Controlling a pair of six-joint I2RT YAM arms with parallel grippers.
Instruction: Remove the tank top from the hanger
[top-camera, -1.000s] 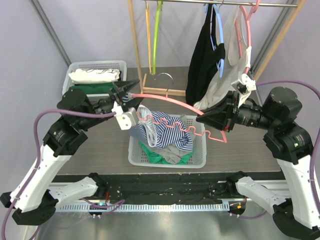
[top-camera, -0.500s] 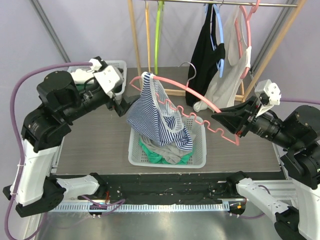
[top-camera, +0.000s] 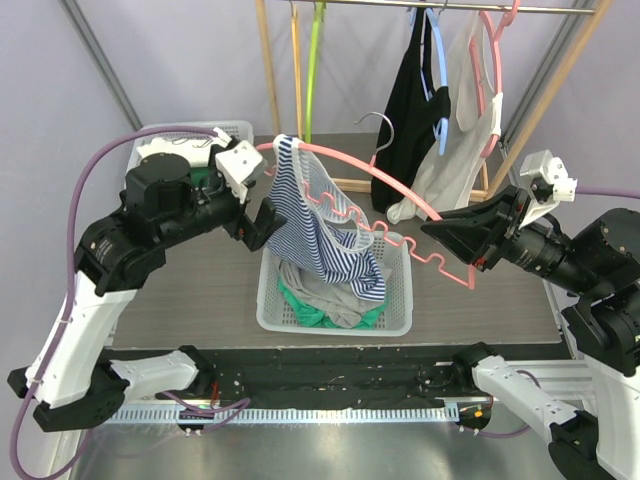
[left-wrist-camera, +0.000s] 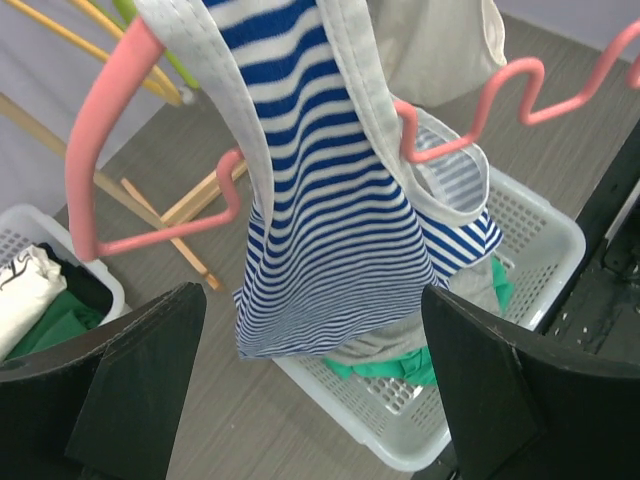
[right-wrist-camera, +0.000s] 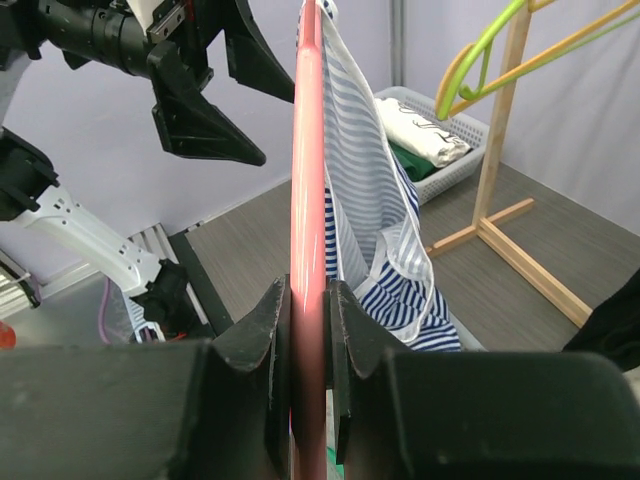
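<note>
At the right gripper (right-wrist-camera: 308, 300), the jaws are pressing together on the thin pink plastic hanger (right-wrist-camera: 307, 150). They are pinching it near one end, so the rest of it is reaching out over the table like a long lever.

The left gripper (left-wrist-camera: 310, 300) is holding nothing. Its jaws are standing spread wide, just beside the blue-and-white striped tank top (left-wrist-camera: 320, 210), which is hanging in front of them.

The tank top is not yet off. One strap (left-wrist-camera: 285, 70) is lying over the far end of the hanger, and the other seems to be hanging loose below the wavy lower bar (left-wrist-camera: 580, 85). The hem is dropping into the white plastic basket (top-camera: 395, 322) below.

We are seeing some risks:
- The left jaws may close on the pink bar together with the cloth. Then a pull would drag the hanger and could twist it out of the right pinch.
- The strap still on the hanger may catch and stretch if the pull is going sideways instead of along the bar.
- A thin bite may slip off the soft cloth.
</note>
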